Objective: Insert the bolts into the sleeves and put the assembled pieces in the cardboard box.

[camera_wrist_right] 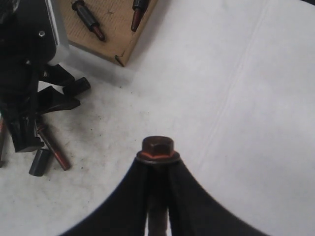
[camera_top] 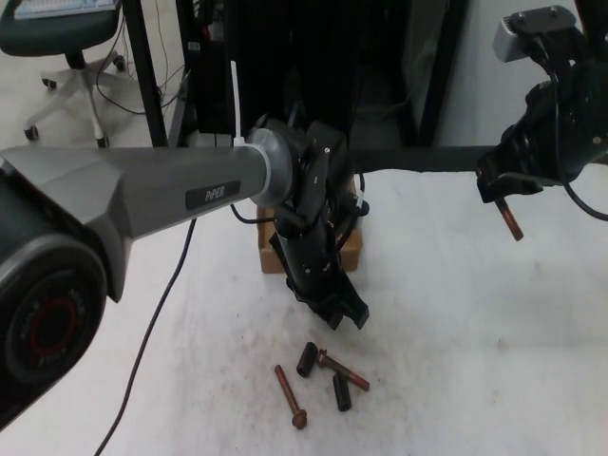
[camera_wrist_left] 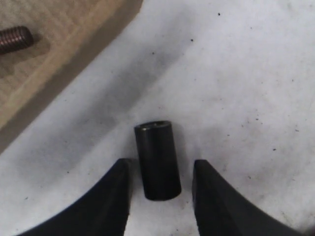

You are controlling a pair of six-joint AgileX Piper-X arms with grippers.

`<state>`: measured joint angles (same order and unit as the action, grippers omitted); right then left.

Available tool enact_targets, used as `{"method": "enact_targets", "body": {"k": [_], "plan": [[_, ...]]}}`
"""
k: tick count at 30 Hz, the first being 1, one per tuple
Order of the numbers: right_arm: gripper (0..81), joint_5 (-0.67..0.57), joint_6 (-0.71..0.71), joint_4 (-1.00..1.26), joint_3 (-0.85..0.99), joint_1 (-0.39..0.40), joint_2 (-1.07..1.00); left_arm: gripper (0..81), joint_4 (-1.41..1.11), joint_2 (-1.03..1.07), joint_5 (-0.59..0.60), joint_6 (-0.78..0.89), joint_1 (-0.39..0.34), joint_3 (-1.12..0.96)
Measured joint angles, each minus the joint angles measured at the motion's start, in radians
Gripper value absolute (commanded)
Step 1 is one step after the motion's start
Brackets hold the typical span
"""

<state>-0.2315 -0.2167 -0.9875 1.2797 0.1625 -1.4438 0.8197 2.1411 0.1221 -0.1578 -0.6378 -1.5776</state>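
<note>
A black sleeve (camera_wrist_left: pixel 157 160) lies on the white bench between the fingers of my left gripper (camera_wrist_left: pixel 160 164), which is open with a gap on each side of it. In the high view the left gripper (camera_top: pixel 347 318) points down in front of the cardboard box (camera_top: pixel 271 255). My right gripper (camera_wrist_right: pixel 157 160) is shut on a copper bolt (camera_wrist_right: pixel 157 149), head outward, and is held high at the right (camera_top: pixel 499 195) with the bolt's shank (camera_top: pixel 513 220) hanging below. Assembled pieces (camera_wrist_right: pixel 88 19) lie in the box (camera_wrist_right: pixel 123 44).
Loose on the bench near the front are two bolts (camera_top: pixel 344 370) (camera_top: pixel 290 396) and two sleeves (camera_top: pixel 306 359) (camera_top: pixel 341 390). A black cable (camera_top: pixel 157 323) trails across the left side. An office chair (camera_top: pixel 66 38) stands behind the bench.
</note>
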Motion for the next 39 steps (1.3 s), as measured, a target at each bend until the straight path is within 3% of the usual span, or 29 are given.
{"method": "enact_targets", "body": {"k": [18,21,23,24,33,39], "plan": [[0.8,0.0,0.0,0.0,0.0,0.0,0.0,37.9,-0.028,0.001,0.0,0.0,0.0,0.0],[0.8,0.0,0.0,0.0,0.0,0.0,0.0,23.8,-0.027,0.001,0.0,0.0,0.0,0.0],[0.8,0.0,0.0,0.0,0.0,0.0,0.0,5.3,-0.027,0.001,0.0,0.0,0.0,0.0],[0.8,0.0,0.0,0.0,0.0,0.0,0.0,0.3,-0.027,0.001,0.0,0.0,0.0,0.0],[0.8,0.0,0.0,0.0,0.0,0.0,0.0,0.4,-0.056,0.001,0.0,-0.004,0.0,-0.004],[0.8,0.0,0.0,0.0,0.0,0.0,0.0,0.4,-0.056,-0.045,0.108,0.059,0.0,-0.019]]}}
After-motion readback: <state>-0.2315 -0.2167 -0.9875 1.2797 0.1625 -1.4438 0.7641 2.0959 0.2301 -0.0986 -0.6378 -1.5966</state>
